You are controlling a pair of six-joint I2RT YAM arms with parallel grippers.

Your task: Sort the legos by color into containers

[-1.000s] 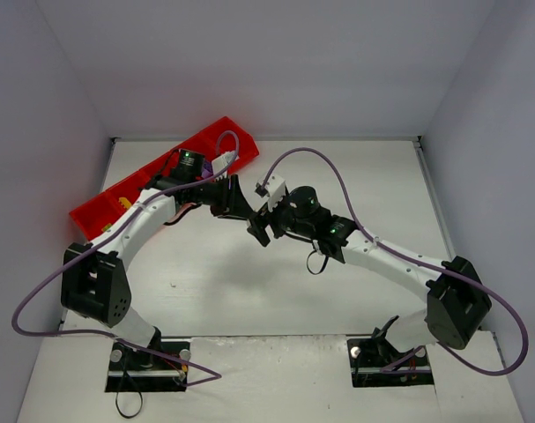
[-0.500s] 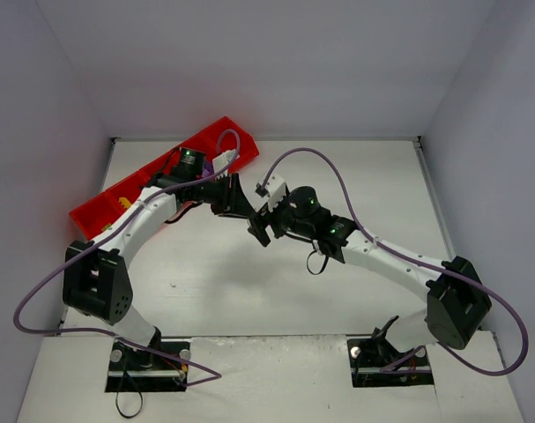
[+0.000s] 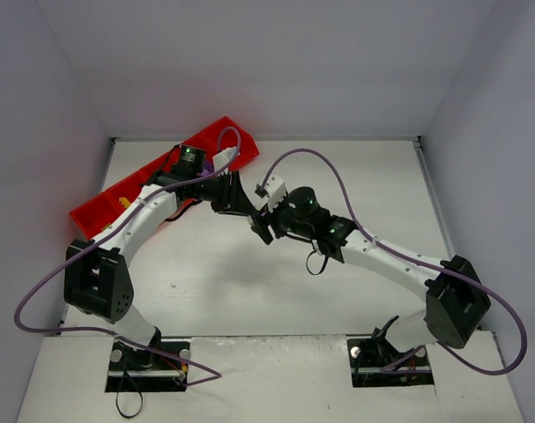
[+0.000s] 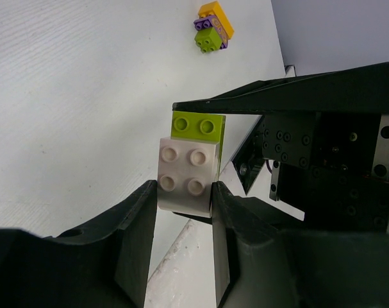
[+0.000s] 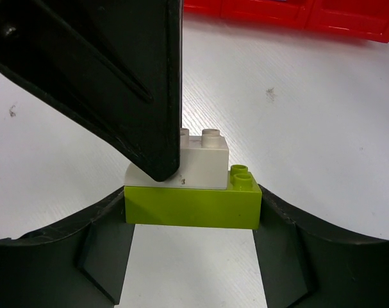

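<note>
1. Just to the right of the red tray (image 3: 100, 201), above the table's middle, the two arms meet. The left gripper (image 4: 184, 192) is pressed onto a white brick (image 4: 184, 172). The right gripper (image 5: 191, 215) is clamped on the ends of a lime brick (image 5: 191, 206). The two bricks are joined and held off the surface, so I judge the step in hand to be pulling them apart.
2. A three-brick stack (image 4: 212, 29) of yellow-orange, purple and lime lies on the table past the held pair, unsorted. I cannot tell where it lies relative to the tray.
3. The tray sits angled at the far left. The left arm hides much of it, and yellow and purple pieces show in compartments. Sorting looks well along, with little of it left to do.
4. The table (image 3: 355, 176) is white, matte and faintly scuffed. Plain pale walls (image 3: 267, 70) enclose it on three sides.
</note>
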